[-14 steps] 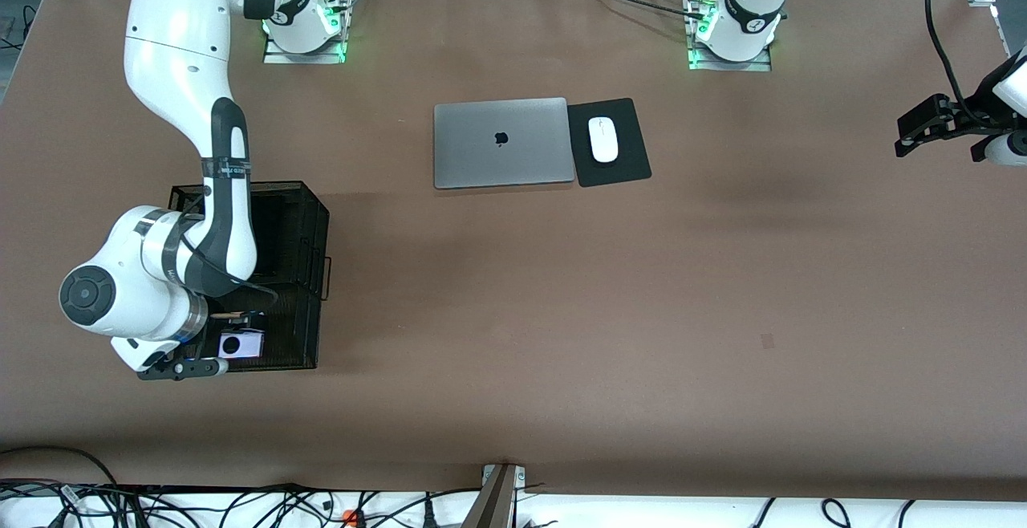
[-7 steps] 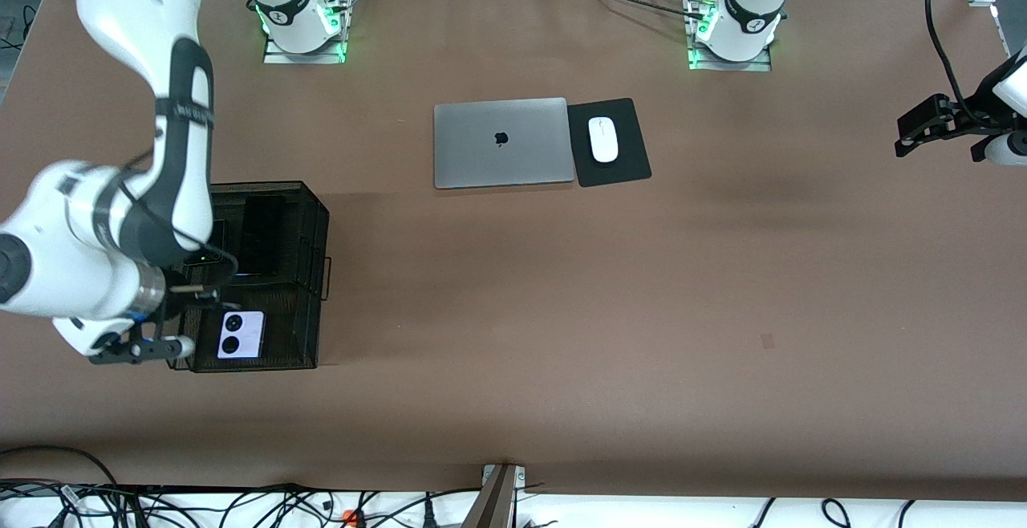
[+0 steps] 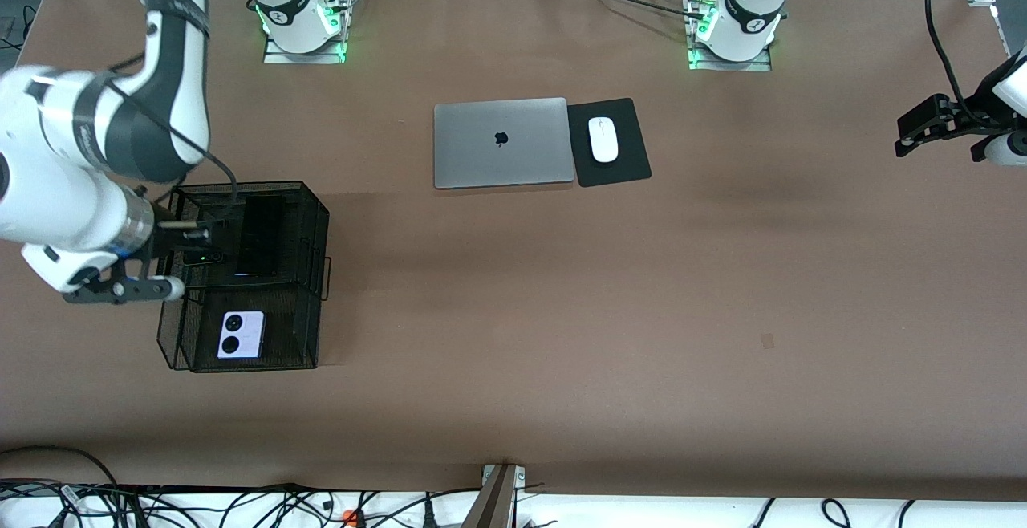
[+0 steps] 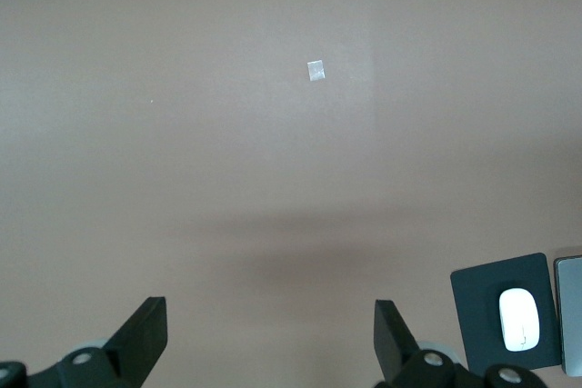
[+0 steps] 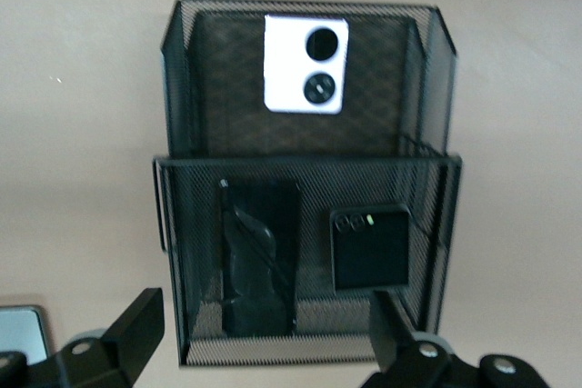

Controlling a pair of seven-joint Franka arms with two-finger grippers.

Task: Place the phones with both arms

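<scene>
A black mesh basket [image 3: 309, 271] stands at the right arm's end of the table. The lavender phone [image 3: 241, 334] with two black circles lies in the compartment nearer the front camera, also seen as the lavender phone [image 5: 306, 64] from the right wrist. In the farther compartment lie the long black slab [image 5: 259, 256] and the small black folded phone [image 5: 369, 247]. The slab [image 3: 263, 235] shows whole in the front view. My right gripper [image 5: 265, 324] hangs open and empty high over the basket [image 5: 173, 215]. My left gripper [image 4: 270, 326] waits open over bare table at the left arm's end [image 3: 911, 133].
A closed grey laptop [image 3: 501, 143] lies mid-table toward the bases. Beside it is a white mouse [image 3: 603, 140] on a black pad [image 3: 622, 165]. The left wrist view shows the mouse [image 4: 518, 320] and a small tape mark [image 4: 316, 71].
The right arm has risen from the basket's nearer compartment and swung toward the bases. The lavender phone stays lying in that compartment. The left arm has not moved.
</scene>
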